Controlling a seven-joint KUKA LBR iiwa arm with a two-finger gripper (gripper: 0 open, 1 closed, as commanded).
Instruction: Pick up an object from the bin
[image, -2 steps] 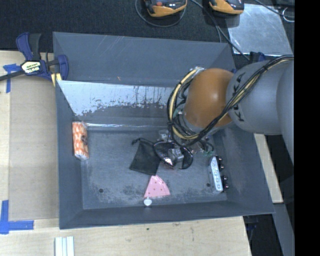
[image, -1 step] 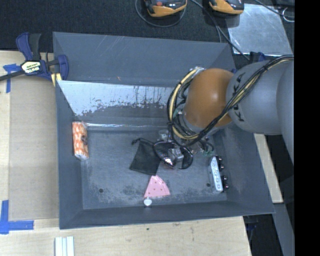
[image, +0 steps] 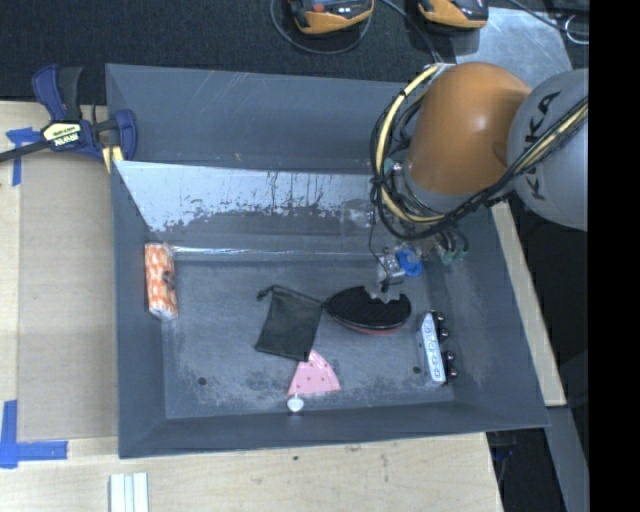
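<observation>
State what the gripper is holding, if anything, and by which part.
It cannot be told: the gripper is low over the black oval thing, with no hold visible.

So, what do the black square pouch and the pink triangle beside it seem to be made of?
The flat black square pouch looks like soft matt cloth: it lies limp, with a thin cord at one corner. The pink triangular piece looks stiff and matt, perhaps foam or plastic; the look leaves that open. Its edges are straight.
</observation>
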